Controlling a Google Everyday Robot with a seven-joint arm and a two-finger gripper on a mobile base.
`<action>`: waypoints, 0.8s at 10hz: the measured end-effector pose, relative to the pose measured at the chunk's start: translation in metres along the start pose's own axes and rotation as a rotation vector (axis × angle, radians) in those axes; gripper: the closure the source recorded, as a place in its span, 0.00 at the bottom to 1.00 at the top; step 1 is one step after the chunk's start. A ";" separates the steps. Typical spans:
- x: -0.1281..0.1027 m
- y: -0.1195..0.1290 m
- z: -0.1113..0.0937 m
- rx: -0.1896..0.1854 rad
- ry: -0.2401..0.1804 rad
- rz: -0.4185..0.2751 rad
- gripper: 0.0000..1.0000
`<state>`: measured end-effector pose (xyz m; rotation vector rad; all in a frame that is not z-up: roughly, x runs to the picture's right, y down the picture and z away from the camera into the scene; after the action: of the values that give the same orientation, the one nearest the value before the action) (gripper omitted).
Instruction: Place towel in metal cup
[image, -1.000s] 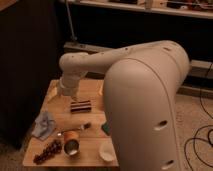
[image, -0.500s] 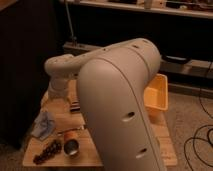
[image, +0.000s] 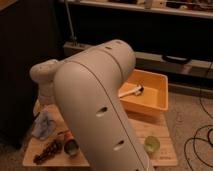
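Here, the robot's arm (image: 100, 115) fills the foreground, a smooth, off-white plastic shell, rounded like a fat tube and pierced by a few small oval slots. It bends at a knobbly cylindrical joint (image: 45, 75) on the left of the picture. The claw is only partly in view, below the joint, so whether it is wide, narrow or holding anything cannot be told.

Below and behind the arm stands a pale wooden tabletop (image: 145, 127) with a matte, flat surface. Near its front left edge lies a dark cluster (image: 47, 151) of small rounded lumps, grape-like. Just beside that, to the right, stands the metal cup (image: 71, 147), a short, shiny cylinder partly hidden by the arm. A small, rounded green object (image: 152, 144) sits at the front right.

The towel (image: 45, 125) lies crumpled on the left of the tabletop, behind the cluster and near the cup but outside it; it is soft, blue-grey cloth in loose folds.

Farther back rests a rectangular yellow plastic bin (image: 150, 92) with sloping walls, and inside it a white tool (image: 131, 91) with a slim handle. Dark shelving (image: 150, 30) crosses the background, and thin cables (image: 200, 140) loop on the carpet at right.
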<state>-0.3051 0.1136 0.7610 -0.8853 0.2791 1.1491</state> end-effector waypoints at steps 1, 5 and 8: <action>0.000 0.001 0.007 -0.016 0.020 -0.006 0.20; 0.001 0.011 0.032 -0.050 0.069 -0.046 0.20; 0.000 0.022 0.047 -0.048 0.096 -0.085 0.20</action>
<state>-0.3355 0.1510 0.7805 -0.9873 0.2905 1.0397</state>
